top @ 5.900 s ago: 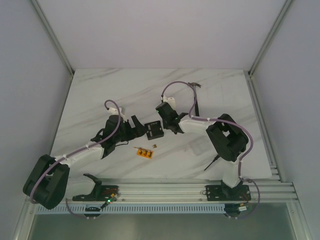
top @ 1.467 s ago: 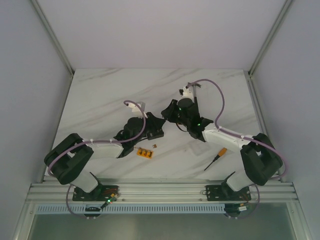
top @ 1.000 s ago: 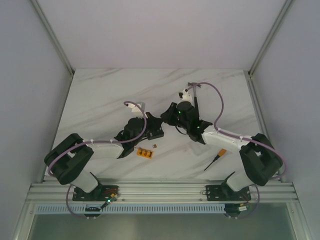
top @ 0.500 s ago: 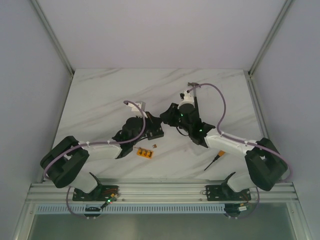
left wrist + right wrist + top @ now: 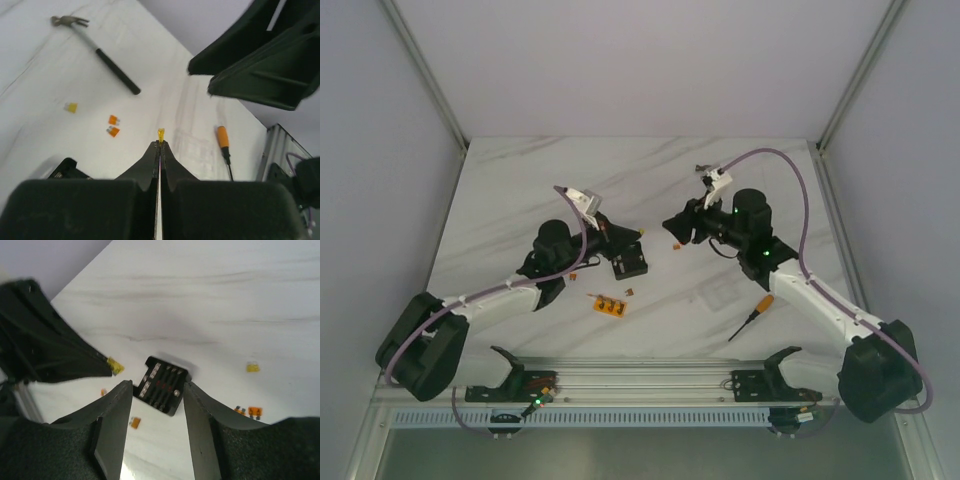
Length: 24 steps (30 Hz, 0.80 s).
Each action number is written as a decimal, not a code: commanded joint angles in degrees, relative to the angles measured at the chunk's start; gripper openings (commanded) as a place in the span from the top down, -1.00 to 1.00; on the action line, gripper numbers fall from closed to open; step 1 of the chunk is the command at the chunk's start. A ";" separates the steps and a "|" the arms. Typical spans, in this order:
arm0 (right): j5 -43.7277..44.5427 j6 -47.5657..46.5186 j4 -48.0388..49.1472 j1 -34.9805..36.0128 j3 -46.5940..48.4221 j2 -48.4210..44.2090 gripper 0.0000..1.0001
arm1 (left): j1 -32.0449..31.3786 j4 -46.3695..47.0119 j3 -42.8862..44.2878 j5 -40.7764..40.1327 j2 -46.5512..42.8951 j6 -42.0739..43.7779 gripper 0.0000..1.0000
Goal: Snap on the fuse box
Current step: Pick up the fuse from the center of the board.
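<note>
Jaws high over fuse box point(image 5: 631, 263), left tight on yellow fuse point(image 5: 160, 134), right parted

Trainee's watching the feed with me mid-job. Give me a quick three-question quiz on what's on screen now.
1. True or false: the right gripper is clamped on the fuse box.
2. The left gripper fingers pinch: A a yellow fuse, B nothing, C the fuse box.
3. Fill in: the screwdriver has a handle coloured ___.
Key: 1 false; 2 A; 3 orange.
</note>
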 commanded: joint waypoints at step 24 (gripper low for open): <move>-41.91 -23.91 -16.48 -1.62 12.14 1.08 0.18 | 2.29 -3.26 6.72 32.70 -6.74 6.22 1.00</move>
